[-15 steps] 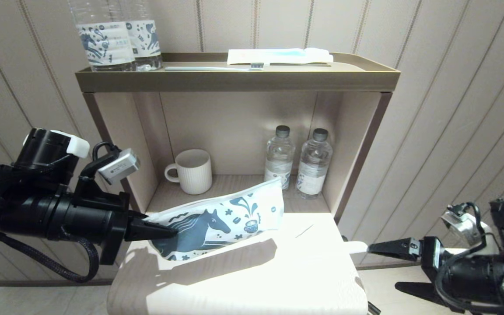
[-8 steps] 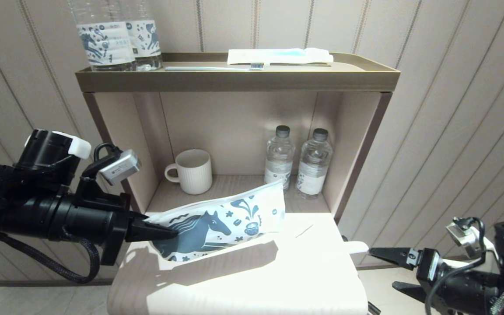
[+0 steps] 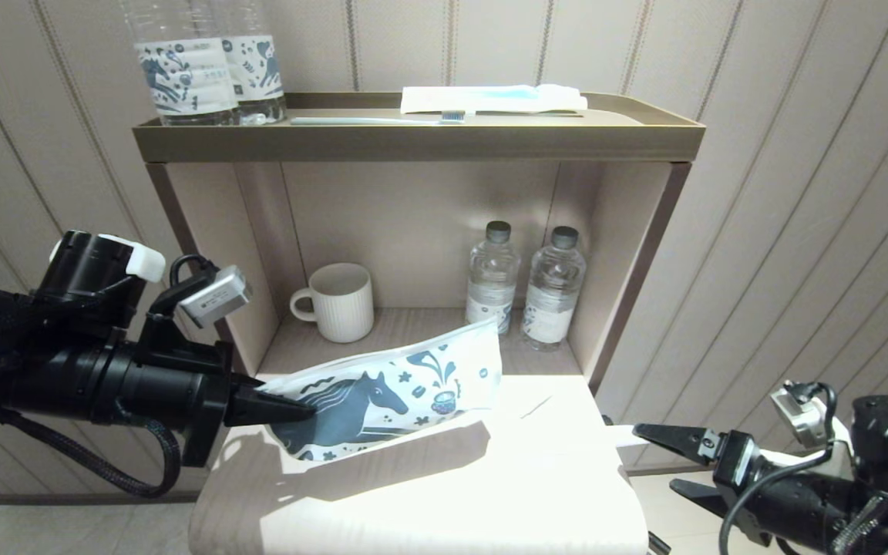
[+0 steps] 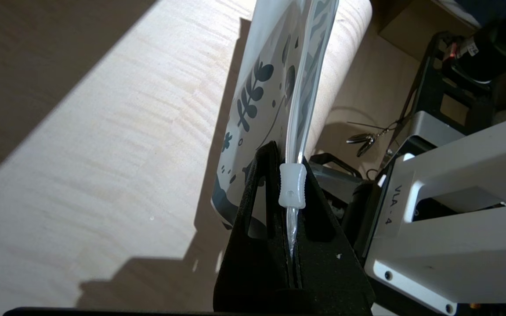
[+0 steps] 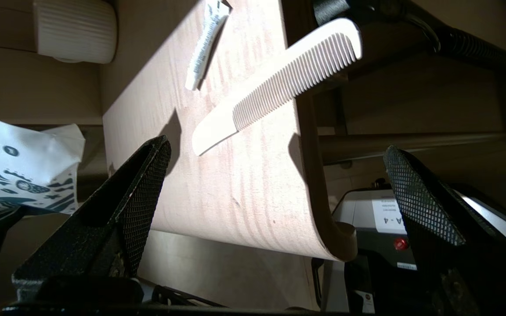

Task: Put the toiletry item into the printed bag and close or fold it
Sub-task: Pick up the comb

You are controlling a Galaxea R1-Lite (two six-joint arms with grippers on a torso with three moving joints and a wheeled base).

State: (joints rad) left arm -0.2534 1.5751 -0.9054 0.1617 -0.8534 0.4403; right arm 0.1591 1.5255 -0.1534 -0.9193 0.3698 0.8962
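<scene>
Sunlight is falling across the pale wooden surface [image 3: 444, 493] at the lower centre of the head view. The bag [image 3: 390, 397] is standing tilted above it, lifted at its left end, its right end reaching toward the shelf opening. The left gripper [image 3: 290, 407] is coming in from the left edge of the frame, its fingers pressed together on the bag's left corner; the left wrist view shows them clamping the bag's top seam with the translucent slider [image 4: 292, 185] sitting right at the fingertips.

The comb [image 5: 279, 83], the white toiletry item, is lying flat at the right edge of the surface, its toothed end sticking out past the rim; in the head view only that overhanging end [image 3: 620, 436] is showing at the lower right, the rest being washed out by glare. The right gripper [image 3: 664, 461] is hovering at the lower right, just beside that end and off the surface edge, its fingers [image 5: 143, 193] spread wide and gripping nothing, the comb lying ahead of the gap between them.

A small white packet [image 5: 204, 41] is lying on the surface near the comb. Inside the shelf a mug [image 3: 340, 302] is standing at centre left and two bottles [image 3: 525, 285] at the right. On the top tray [image 3: 413, 139] are two taller bottles [image 3: 205, 62], a toothbrush [image 3: 382, 119] and a flat packet [image 3: 490, 99].
</scene>
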